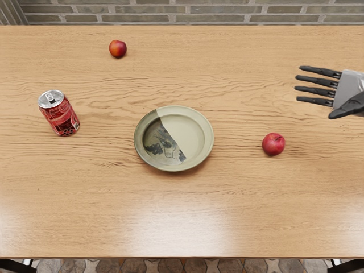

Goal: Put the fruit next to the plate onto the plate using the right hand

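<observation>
A red apple (273, 144) lies on the wooden table just right of the plate (196, 116), a shallow olive-green dish with a dark pattern on its left half. Nothing lies on the plate. My right hand (321, 91) comes in from the right edge, above and to the right of the apple and well apart from it. Its dark fingers (315, 81) are stretched out flat toward the left, the thumb below them, and they hold nothing. The left arm does not show.
A second red-orange fruit (118, 49) sits far back on the left of the table. A red soda can (58, 113) stands left of the plate. A brick wall runs behind the table's far edge.
</observation>
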{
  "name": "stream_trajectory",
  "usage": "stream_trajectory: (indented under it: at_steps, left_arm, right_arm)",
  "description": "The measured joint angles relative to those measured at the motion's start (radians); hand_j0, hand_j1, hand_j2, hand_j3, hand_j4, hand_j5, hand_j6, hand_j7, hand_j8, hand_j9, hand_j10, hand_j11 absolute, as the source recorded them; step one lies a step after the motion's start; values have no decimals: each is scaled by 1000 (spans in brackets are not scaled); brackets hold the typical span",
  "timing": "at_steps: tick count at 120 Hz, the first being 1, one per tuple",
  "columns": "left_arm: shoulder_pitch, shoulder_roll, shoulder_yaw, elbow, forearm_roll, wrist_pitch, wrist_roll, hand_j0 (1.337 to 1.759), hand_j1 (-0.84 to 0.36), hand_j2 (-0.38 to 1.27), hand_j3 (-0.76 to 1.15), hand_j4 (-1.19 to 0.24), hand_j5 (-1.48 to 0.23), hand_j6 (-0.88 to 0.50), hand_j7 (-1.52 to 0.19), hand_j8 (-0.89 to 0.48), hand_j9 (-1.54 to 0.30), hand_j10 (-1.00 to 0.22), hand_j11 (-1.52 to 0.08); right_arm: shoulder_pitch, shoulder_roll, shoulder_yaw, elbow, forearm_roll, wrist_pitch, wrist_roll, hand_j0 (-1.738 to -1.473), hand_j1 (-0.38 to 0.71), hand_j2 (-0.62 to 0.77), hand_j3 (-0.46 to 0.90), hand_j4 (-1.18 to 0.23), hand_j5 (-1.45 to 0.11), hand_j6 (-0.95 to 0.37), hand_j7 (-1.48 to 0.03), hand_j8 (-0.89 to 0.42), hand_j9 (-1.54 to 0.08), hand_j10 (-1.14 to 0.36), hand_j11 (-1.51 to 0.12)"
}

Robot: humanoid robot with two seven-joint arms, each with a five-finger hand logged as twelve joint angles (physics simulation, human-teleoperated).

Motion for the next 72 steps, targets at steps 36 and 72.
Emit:
stream_trajectory:
  at_steps: [36,72]
  left_arm:
    - [0,0,0,0,0,0,0,1658,349,0,0,0,0,0,0,0,0,0,0]
    - [0,0,0,0,0,0,0,1658,349,0,0,0,0,0,0,0,0,0,0]
  right_arm:
    - [-3,-100,-1,200,-114,0,-3,-1658,-319,-4,0,-23,-33,-22,-34,-23,-33,-24,-33]
    - [26,0,11,338,-665,-271,-129,-1658,-315,-5,0,-30,-38,-31,-38,-31,-38,-30,-38]
